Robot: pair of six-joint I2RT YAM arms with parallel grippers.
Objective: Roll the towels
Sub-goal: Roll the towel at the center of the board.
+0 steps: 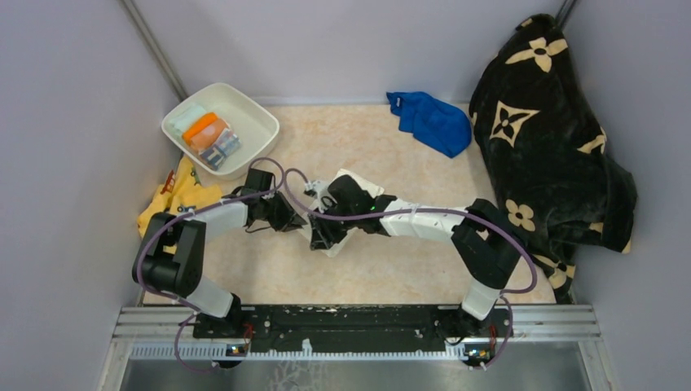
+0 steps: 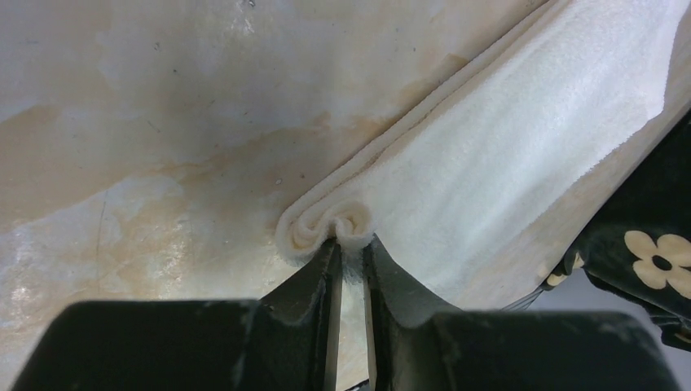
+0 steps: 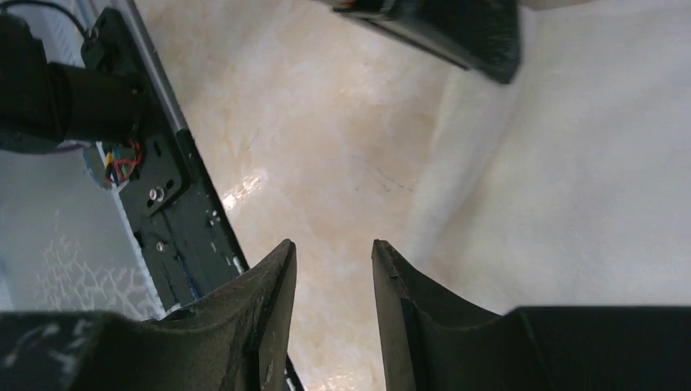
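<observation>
Cream-white towel — curled corner in grip of narrow left claw — just beside half-wide, empty right claw.

Two towels, namely cream towel and blue towel; one tub, one blanket, one yellow cloth.

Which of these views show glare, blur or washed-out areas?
Right wrist: a glare patch on the tabletop; the cream-white towel looks washed out. Left wrist: the towel's folded edge is sharp, the left gripper dark and soft. Top external: evenly lit, sharp.
</observation>
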